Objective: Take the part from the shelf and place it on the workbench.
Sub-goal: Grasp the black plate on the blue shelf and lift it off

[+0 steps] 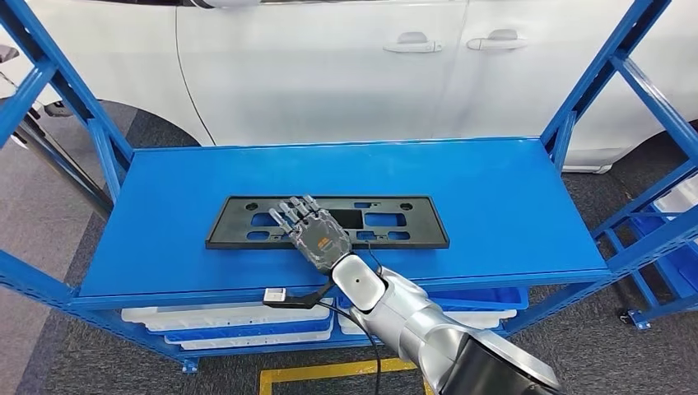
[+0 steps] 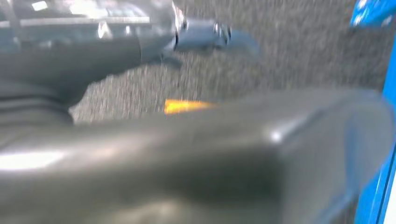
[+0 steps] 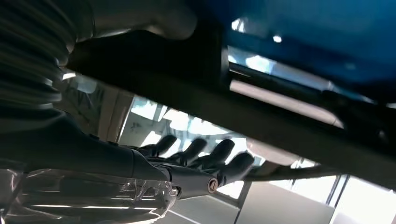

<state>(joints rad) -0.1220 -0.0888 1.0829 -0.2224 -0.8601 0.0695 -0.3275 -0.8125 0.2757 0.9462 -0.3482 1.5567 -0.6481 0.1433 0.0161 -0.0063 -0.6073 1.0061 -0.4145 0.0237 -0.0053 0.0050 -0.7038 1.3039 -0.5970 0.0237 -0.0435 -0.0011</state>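
Centre frame, head view: black flat part (image 1: 328, 222) is lying on the blue shelf (image 1: 494, 206). Right hand (image 1: 311, 230) is moving palm-down over its middle, fingers extended and fairly wide, gripping nothing. Left hand (image 2: 205, 35) is blurring out; can't tell its state. White car (image 1: 329, 66) is sitting behind, upper frame.

The right robot hand (image 1: 317, 234) covers the middle of the black part (image 1: 247, 222) on the blue shelf (image 1: 510, 206), hiding any grip from the head view; the left wrist view is motion-blurred; the shelf's uprights and the white car (image 1: 329, 66) run past the frame.
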